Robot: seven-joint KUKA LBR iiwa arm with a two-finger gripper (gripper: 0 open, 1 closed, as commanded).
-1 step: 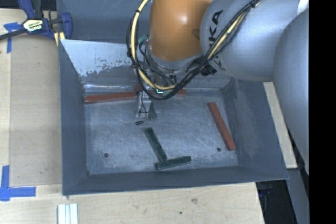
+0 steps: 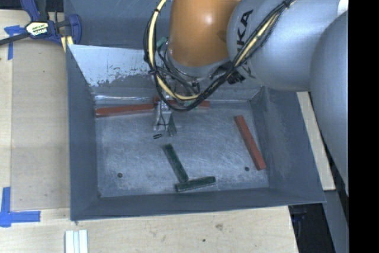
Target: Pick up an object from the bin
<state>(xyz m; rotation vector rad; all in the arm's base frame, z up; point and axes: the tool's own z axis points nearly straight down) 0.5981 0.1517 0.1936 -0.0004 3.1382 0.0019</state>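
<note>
The grey arm [image 2: 296, 38] is reaching in from the right, spreading over the far right part of the scene and covering that corner of the bin. The grey metal bin [image 2: 83, 145] is sitting beneath it, with sloping walls and a flat, scuffed floor. The rounded orange cover [image 2: 201, 21] on the wrist is hanging over the bin's far wall, with yellow and black cables [image 2: 155, 26] looping round its left side and underneath it.

Three things are lying well apart on the bin's floor. A long red-brown stick [image 2: 124, 109] is lying along the foot of the far wall, its right part passing behind the wrist. A dark green T-shaped piece [image 2: 175, 164] is lying flat in the near middle, with its stem pointing far-left and its crossbar resting close to the near wall. A shorter red-brown bar [image 2: 249, 141] is lying on the right side, slanting from far-left to near-right beside the right wall.

The tool [image 2: 163, 127] is hanging below the cover, pointing down at the floor just in front of the long stick and far of the T-shaped piece's stem. Whether it is released or clenched cannot be told, and nothing is showing in its grasp.
</note>
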